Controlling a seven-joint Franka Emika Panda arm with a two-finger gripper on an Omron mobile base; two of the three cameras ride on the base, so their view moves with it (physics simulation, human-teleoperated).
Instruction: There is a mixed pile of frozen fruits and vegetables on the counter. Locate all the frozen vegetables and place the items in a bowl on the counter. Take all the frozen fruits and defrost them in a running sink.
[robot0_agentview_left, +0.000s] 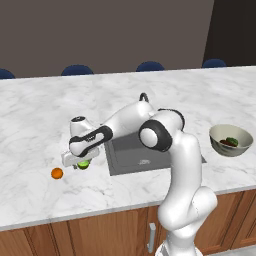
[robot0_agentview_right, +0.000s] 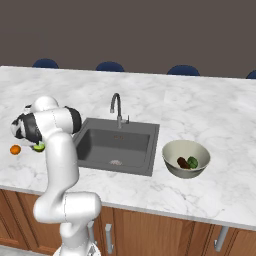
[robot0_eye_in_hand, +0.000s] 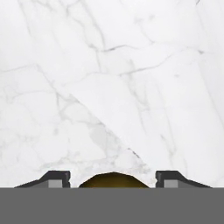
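Bowl (robot0_agentview_right: 185, 159) sat on counter (robot0_agentview_right: 210, 110) right of sink (robot0_agentview_right: 116, 145); held brown piece (robot0_agentview_right: 183, 162) and dark green piece (robot0_agentview_right: 192, 162), side by side. Sink basin held no food. Gripper (robot0_agentview_left: 80, 164) low over lime piece (robot0_agentview_left: 83, 164), left of sink; fingers either side of it, contact unclear. Orange ball (robot0_agentview_left: 57, 173) farther left of sink.

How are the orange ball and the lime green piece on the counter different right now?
The orange ball is bright orange; the lime green piece is yellow-green. The orange ball lies alone on the open counter, while the lime green piece sits right under the pincer, between its fingertips. The orange ball lies farther from the sink. Both are small, roundish, and on the marble.
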